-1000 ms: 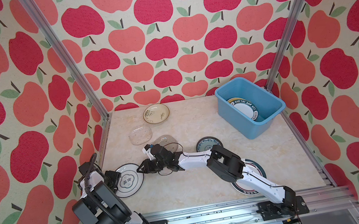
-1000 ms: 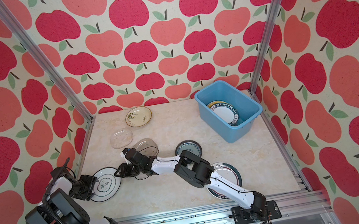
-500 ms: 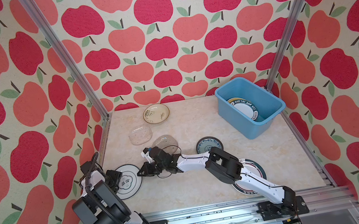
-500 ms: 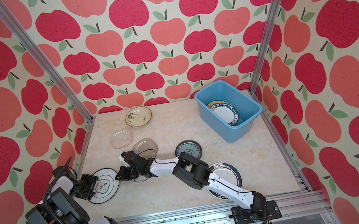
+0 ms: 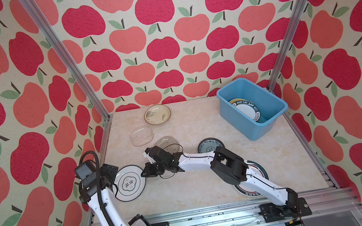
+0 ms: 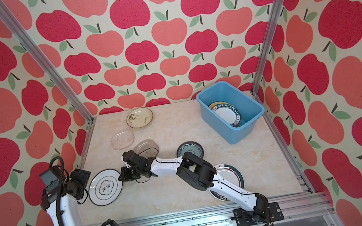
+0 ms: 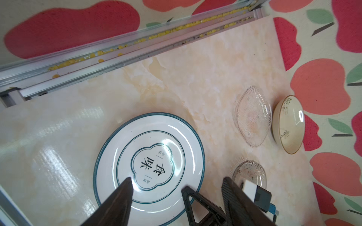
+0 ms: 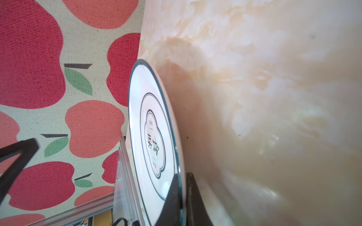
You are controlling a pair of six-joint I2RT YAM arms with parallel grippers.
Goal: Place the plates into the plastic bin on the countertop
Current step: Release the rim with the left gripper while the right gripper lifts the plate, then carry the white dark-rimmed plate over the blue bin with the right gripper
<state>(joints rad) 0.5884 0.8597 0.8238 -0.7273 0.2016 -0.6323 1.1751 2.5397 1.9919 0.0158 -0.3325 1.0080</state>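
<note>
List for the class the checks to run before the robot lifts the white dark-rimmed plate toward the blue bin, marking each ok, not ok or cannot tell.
1. Grip: the right end effector is shut on the rim of the white dark-rimmed plate: ok.
2. Rim raised off the countertop: cannot tell.
3. Clearance: the left end effector is open, close beside that plate; touching or not: cannot tell.
4. Low path to the plastic bin: not ok; the nearer clear glass plate and the small blue-patterned plate lie near that line, so lifting first seems wise.
5. Room in the bin: ok; the plates inside sit at one end.
</note>
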